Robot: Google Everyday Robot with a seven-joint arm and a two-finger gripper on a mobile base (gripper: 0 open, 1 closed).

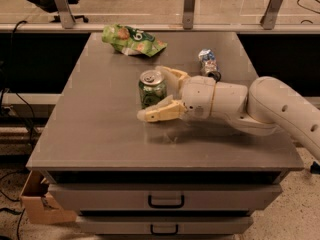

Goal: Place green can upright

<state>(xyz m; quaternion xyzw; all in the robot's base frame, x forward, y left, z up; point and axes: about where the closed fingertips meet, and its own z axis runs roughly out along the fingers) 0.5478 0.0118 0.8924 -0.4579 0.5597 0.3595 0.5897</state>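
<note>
A drink can with a green patterned body point(151, 91), silver rims and a silver top with its pull-tab showing stands upright on the flat grey metal tabletop point(90, 119), close to the table's middle. Its top faces straight up and its base sits flat on the surface. The green print carries paler markings that are too small to read.

The cream-coloured two-finger gripper point(150, 94) reaches the green can from the 3 o'clock side, low over the tabletop. Its jaws are spread apart with the can between them. The far finger point(174, 76) lies at about 1 o'clock of the can, and the near finger point(161, 113) runs past the foot of the can at about 6 o'clock. Whether either finger touches the can cannot be told, and the near one overlaps the can's base in this view. The thick white rounded arm point(280, 106) behind the gripper comes in from 4 o'clock, over the table's right edge.

A flat green snack bag of wrinkled foil point(132, 40) lies at 11 o'clock of the can, near the back edge and well apart from it. A smaller silver, blue and white can point(208, 64) lies tipped at 2 o'clock, just behind the gripper's wrist. Below the tabletop are two grey drawers with dark handles point(166, 201), and a brown cardboard box point(42, 204) sits on the floor at 7 o'clock.
</note>
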